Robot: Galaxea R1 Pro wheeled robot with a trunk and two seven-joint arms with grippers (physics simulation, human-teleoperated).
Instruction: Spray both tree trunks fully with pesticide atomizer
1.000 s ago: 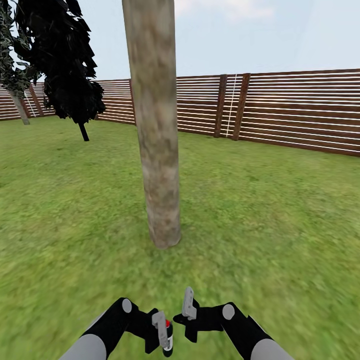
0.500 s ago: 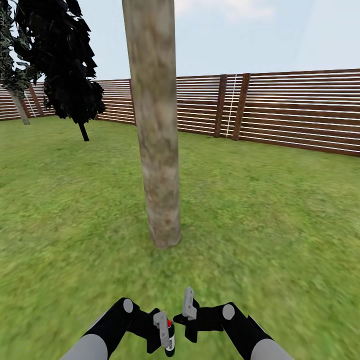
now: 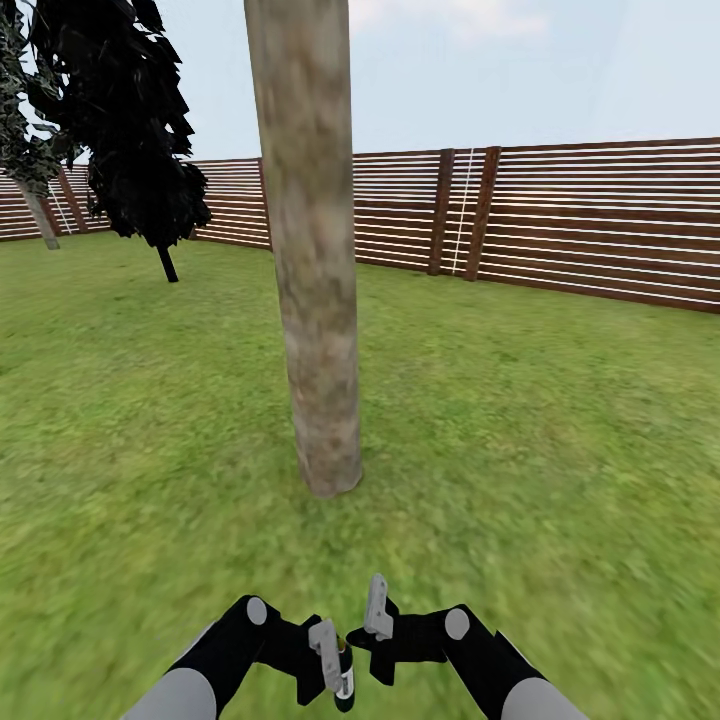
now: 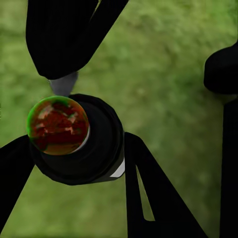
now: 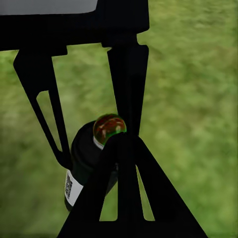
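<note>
Two fingers of the left gripper clamp the pesticide atomizer; right gripper spread unclear.

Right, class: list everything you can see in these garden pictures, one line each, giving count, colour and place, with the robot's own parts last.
Tree trunk: one, mottled tan-grey, centre of the lawn, straight ahead.
Cone-shaped tree: one, near-black, far left by the fence.
Second pale trunk: one, grey, far left edge.
Fence: one, brown slats, across the back.
Lawn: one, green, all around.
Sky: pale blue, above the fence.
Pesticide atomizer: one, dark grey with red dot on cap, in the left hand.
Left hand: one, black, shut on the atomizer.
Right hand: one, black, beside it, holding nothing.
</note>
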